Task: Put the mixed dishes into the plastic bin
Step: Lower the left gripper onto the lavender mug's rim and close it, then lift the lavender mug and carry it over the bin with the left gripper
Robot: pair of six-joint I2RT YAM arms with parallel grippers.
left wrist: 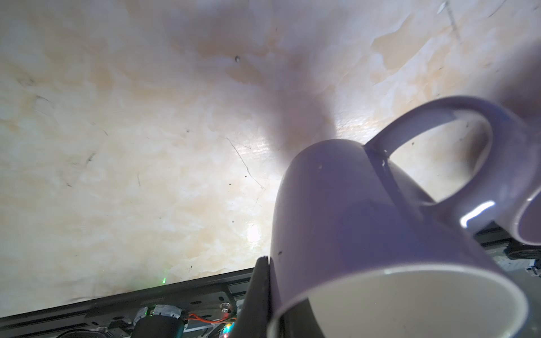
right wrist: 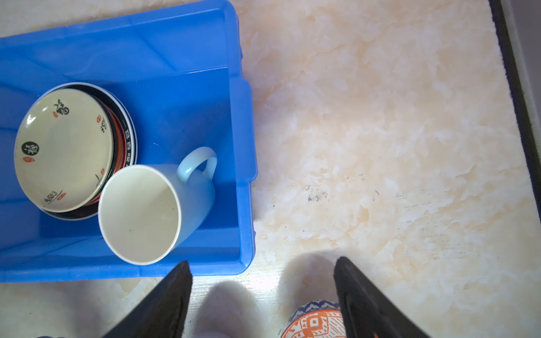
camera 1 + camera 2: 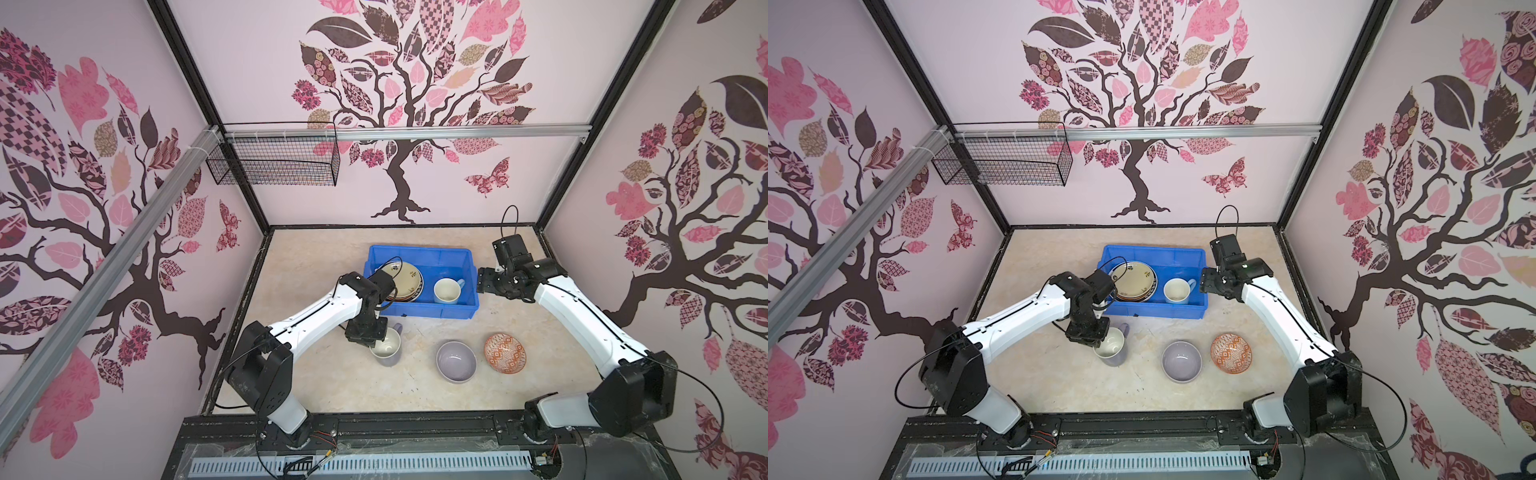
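**Lavender mug pinched at the rim, bin just behind it**

My left gripper (image 3: 377,341) is clamped on the lavender mug (image 3: 386,349). One finger (image 1: 259,292) lies against the outer wall, and I take the other to be inside the rim. The mug sits tilted just in front of the plastic bin (image 3: 417,309); I cannot tell whether its base is off the table (image 3: 324,266).

I want to lift straight up until the base clears the front wall and keep the wrist level so the thin pinch does not let the mug swing. Then I lower it onto bare bin floor, clear of the stacked plates (image 3: 402,281) and the light-blue mug (image 3: 447,290).

My right gripper (image 2: 262,262) hangs empty with its jaws apart, beside the bin's right end. The lavender bowl (image 3: 456,360) and patterned bowl (image 3: 504,353) sit nearer the arm bases.

The tabletop is glossy, scuffed cream marble-look, probably slick. Pink tree wallpaper covers the walls, and a black wire basket (image 3: 274,162) hangs from the rail.
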